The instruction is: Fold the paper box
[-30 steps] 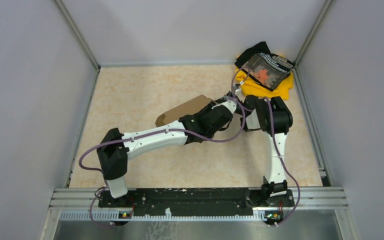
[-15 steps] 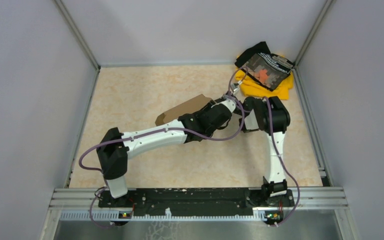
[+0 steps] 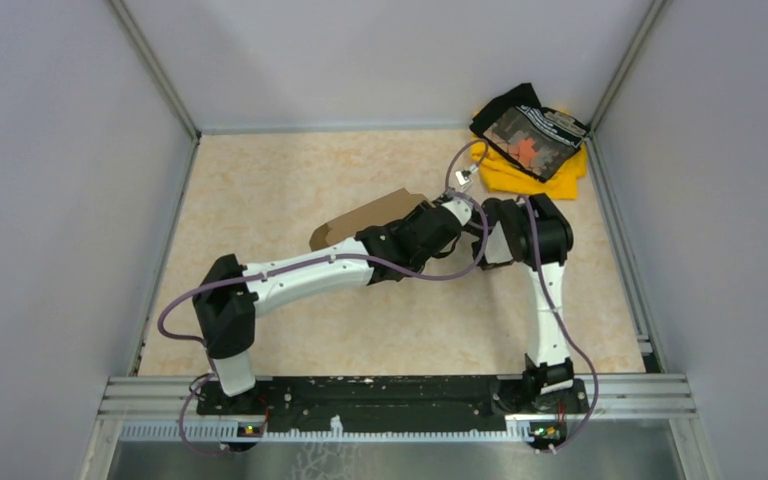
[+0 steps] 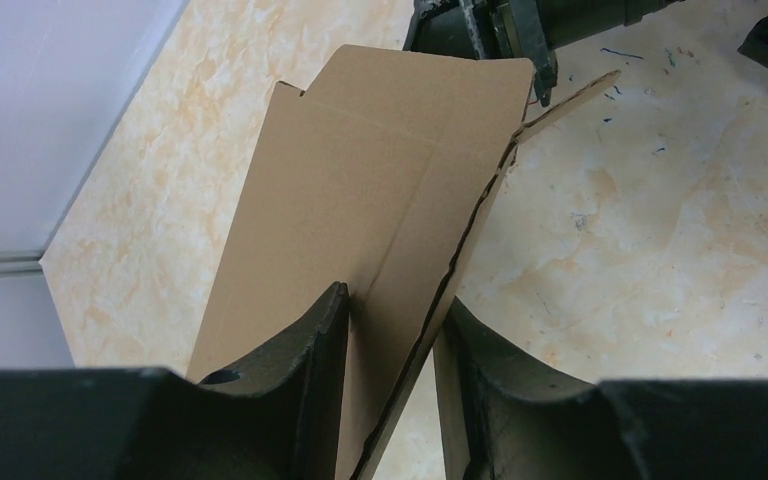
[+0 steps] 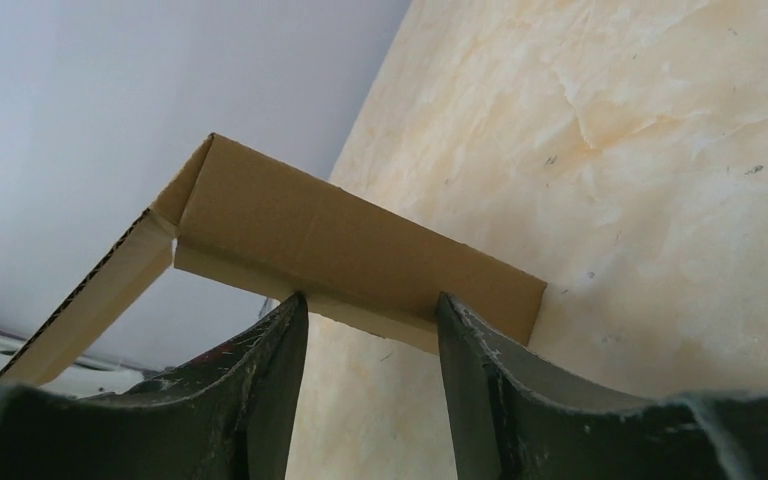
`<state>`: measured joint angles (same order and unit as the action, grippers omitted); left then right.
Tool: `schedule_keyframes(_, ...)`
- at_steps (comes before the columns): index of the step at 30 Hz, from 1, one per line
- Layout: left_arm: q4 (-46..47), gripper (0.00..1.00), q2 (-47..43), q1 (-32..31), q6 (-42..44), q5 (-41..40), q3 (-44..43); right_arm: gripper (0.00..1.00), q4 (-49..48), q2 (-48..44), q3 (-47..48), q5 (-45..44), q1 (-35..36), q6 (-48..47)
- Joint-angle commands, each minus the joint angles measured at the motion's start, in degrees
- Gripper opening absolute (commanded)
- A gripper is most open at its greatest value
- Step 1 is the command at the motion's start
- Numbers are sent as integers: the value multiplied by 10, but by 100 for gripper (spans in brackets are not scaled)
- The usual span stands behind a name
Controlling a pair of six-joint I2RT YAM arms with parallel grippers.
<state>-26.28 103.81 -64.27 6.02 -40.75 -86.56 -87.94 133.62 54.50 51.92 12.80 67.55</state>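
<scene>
R arm [image 3: 550, 290] further left, R claw [image 5: 370, 300] part-spread; L claw [image 4: 390, 300] tight on paper box [image 4: 360, 170].

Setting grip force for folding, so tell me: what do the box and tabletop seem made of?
The paper box looks like brown corrugated cardboard, matte and unprinted; its cut edge shows a layered, fluted core. The tabletop is smooth beige with marble-like veining, possibly printed laminate or vinyl; the look alone cannot rule out stone.
</scene>
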Motion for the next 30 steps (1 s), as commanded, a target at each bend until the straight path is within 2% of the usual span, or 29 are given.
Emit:
schedule_keyframes(1, 2, 11, -3, -1, -7, 54, -9, 51, -42, -8, -10, -31, 22, -76)
schedule_keyframes(11, 3, 12, -8, 1, -8, 76, 8, 54, -58, -18, -13, -60, 37, -143)
schedule_keyframes(17, 8, 13, -22, 9, -16, 93, 25, 55, -13, -33, -7, -62, 43, -194)
schedule_keyframes(23, 11, 14, -37, 21, -22, 112, 42, 58, 0, -41, -1, -56, 44, -205)
schedule_keyframes(30, 21, 15, -65, 43, -27, 148, 67, 60, 68, -69, 9, -59, 46, -254)
